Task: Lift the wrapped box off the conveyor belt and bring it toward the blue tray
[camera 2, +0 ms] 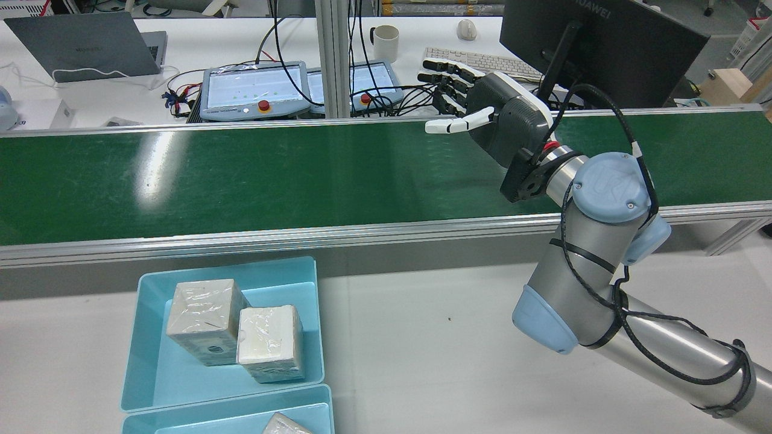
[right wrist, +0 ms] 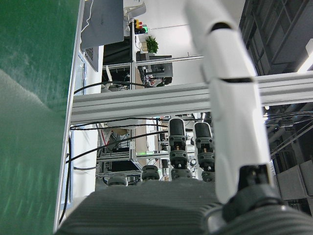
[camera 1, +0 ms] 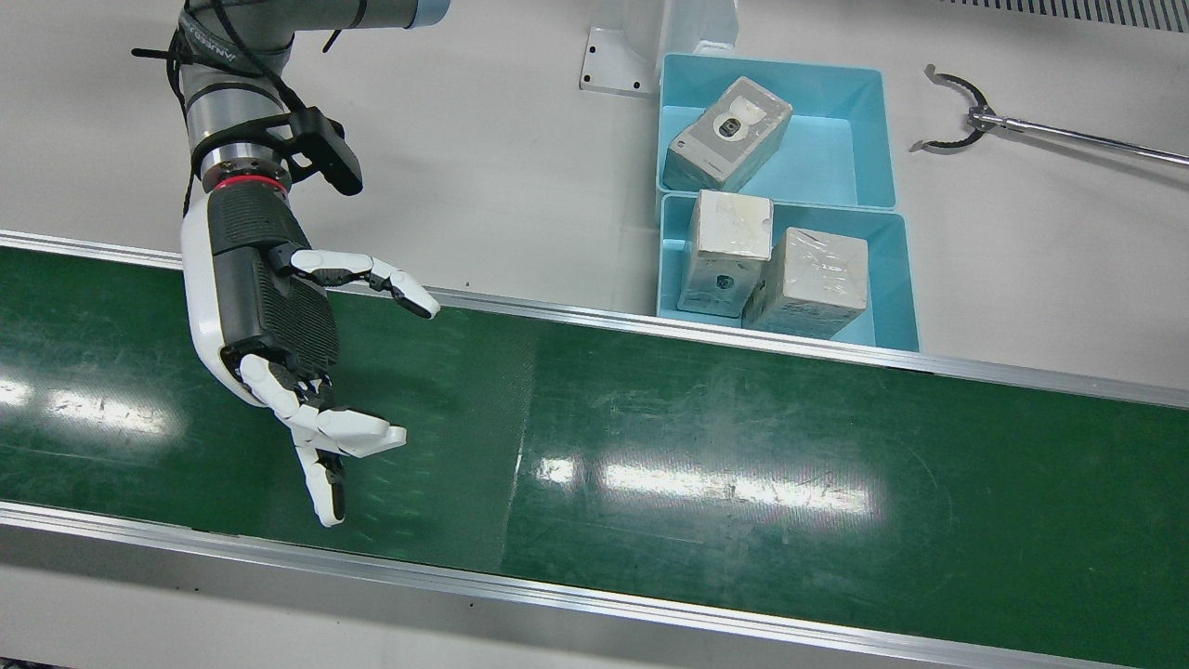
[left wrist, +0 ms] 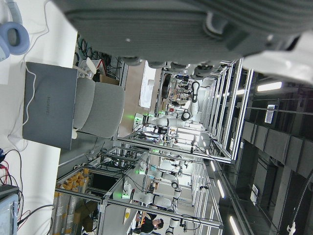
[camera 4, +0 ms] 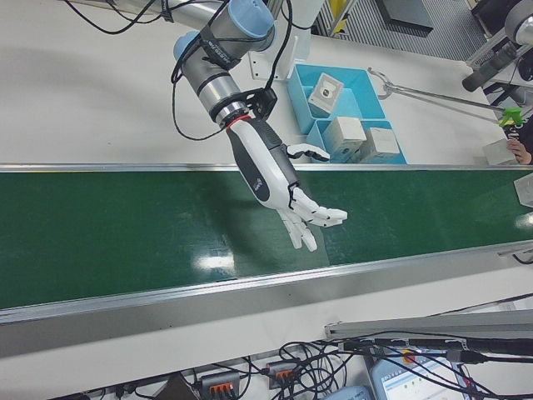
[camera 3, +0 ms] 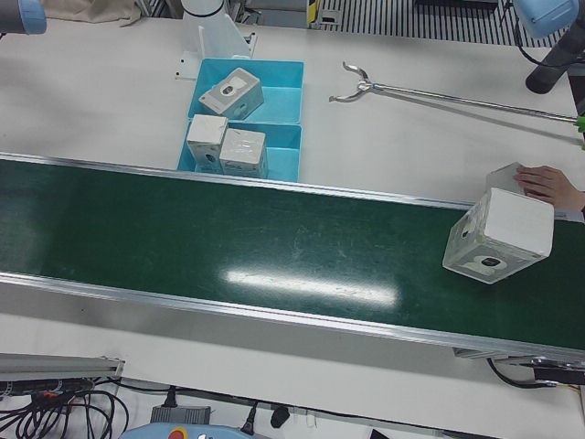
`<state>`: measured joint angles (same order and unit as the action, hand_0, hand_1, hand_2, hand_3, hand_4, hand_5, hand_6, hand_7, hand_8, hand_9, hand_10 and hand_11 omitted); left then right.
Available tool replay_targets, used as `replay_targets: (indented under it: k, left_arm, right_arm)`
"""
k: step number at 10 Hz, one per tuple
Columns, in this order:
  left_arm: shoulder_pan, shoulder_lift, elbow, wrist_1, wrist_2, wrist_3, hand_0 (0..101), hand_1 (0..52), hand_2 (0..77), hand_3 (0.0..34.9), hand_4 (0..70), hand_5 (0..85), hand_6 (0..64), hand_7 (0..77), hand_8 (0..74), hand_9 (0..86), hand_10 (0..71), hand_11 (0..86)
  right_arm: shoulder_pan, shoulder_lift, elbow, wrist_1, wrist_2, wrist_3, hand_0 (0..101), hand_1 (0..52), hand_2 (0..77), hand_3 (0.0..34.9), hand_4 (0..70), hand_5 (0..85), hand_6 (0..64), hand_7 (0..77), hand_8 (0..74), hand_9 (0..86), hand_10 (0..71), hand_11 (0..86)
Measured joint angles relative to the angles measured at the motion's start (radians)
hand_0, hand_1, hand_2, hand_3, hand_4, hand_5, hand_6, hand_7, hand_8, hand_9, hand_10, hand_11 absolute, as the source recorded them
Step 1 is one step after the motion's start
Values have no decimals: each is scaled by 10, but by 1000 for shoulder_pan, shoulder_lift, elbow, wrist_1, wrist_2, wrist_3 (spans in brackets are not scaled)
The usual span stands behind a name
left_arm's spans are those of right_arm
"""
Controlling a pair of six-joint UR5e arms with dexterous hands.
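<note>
A wrapped white box (camera 3: 501,236) sits tilted at the belt's far end, to the right in the left-front view, with a person's hand (camera 3: 550,181) just behind it. It also shows at the edge of the right-front view, box (camera 4: 525,190). My right hand (camera 1: 269,316) hovers over the green conveyor belt (camera 1: 743,446), open, fingers spread, holding nothing, far from that box. The same right hand (camera 2: 506,120) reaches across the belt in the rear view. My left hand (left wrist: 195,24) shows only as palm and finger bases, empty. Two blue trays (camera 1: 882,232) lie beside the belt.
The near tray holds two wrapped boxes (camera 1: 817,279); the far tray (camera 1: 836,158) holds one (camera 1: 729,130). A metal reach-grabber (camera 1: 966,116) lies on the white table to the right of the trays. A second box (camera 4: 498,152) rests by the person's hand. Laptop, pendants and a monitor stand beyond the belt.
</note>
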<state>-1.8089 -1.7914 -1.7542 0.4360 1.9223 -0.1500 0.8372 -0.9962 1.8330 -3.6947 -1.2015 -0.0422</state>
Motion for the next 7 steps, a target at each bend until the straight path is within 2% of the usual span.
replay_targets:
  k: [1, 2, 3, 4, 7]
  left_arm:
    - [0, 0, 0, 0, 0, 0, 0, 0, 5, 0, 0, 5, 0, 5, 5, 0, 5, 0]
    - [0, 0, 0, 0, 0, 0, 0, 0, 5, 0, 0, 5, 0, 5, 5, 0, 5, 0]
    - [0, 0, 0, 0, 0, 0, 0, 0, 11, 0, 0, 5, 0, 5, 5, 0, 5, 0]
    - [0, 0, 0, 0, 0, 0, 0, 0, 11, 0, 0, 5, 0, 5, 5, 0, 5, 0]
    - [0, 0, 0, 0, 0, 0, 0, 0, 11, 0, 0, 5, 0, 5, 5, 0, 5, 0]
  right_arm:
    - [-4, 0, 2, 4, 4, 2, 548, 207, 202, 89, 147, 202, 71, 229, 11, 49, 5, 16]
    - [-6, 0, 2, 11, 7, 3, 519, 196, 164, 95, 142, 196, 71, 229, 11, 49, 0, 16]
    - [-9, 0, 1, 18, 8, 4, 478, 153, 44, 62, 153, 185, 71, 229, 11, 49, 5, 16]
    - [-13, -1, 0, 22, 9, 7, 489, 147, 120, 60, 153, 191, 71, 229, 11, 49, 5, 16]
    - [-23, -1, -1, 28, 9, 16, 493, 164, 109, 63, 158, 191, 76, 229, 11, 49, 5, 16]
